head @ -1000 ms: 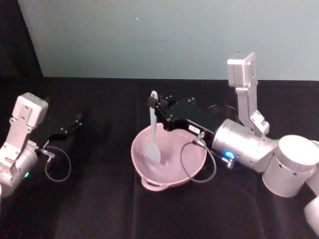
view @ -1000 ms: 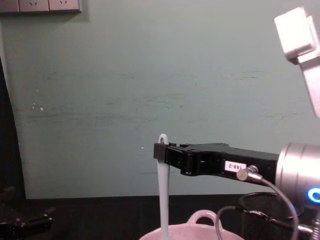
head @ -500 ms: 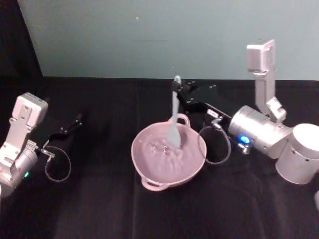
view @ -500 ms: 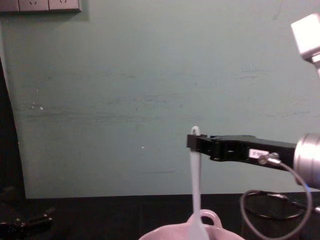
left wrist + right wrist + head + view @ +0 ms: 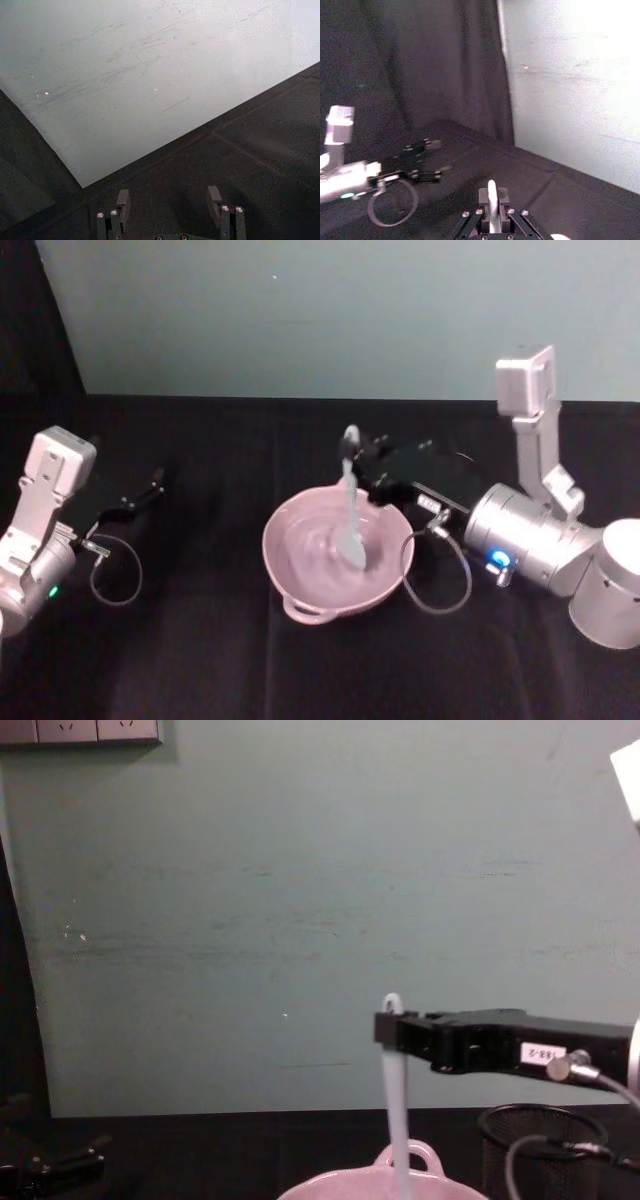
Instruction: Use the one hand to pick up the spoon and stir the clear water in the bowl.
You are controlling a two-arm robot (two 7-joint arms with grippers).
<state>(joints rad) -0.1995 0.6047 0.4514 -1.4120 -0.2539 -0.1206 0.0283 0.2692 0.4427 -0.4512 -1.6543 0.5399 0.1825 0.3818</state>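
Head view first: the right gripper [image 5: 350, 452] reaches in from the right, over the far rim of the bowl [image 5: 283, 580], and it is clenched on the top of the spoon [image 5: 350, 528]. The spoon hangs close to upright, its flat head down inside the bowl and right of centre, with ripples showing on the water around it. The bowl sits mid-table on the black cloth [image 5: 200, 660]. Out on the left, well apart from the bowl, the left gripper [image 5: 148, 490] is parked low over the cloth. From the left wrist, that gripper [image 5: 168, 200] has its fingers spread wide with nothing between them, facing the cloth and the pale wall [image 5: 125, 60]. From the right wrist, the fingers [image 5: 483, 196] pinch the white handle [image 5: 491, 192] from both sides. From the chest, the right gripper [image 5: 388, 1026] comes in level from the right, gripping the spoon [image 5: 397, 1110] just under its handle end; the shaft drops straight into the bowl [image 5: 335, 1184], beside the loop handle [image 5: 424, 1153], and a mesh cup [image 5: 540, 1145] stands to the right.
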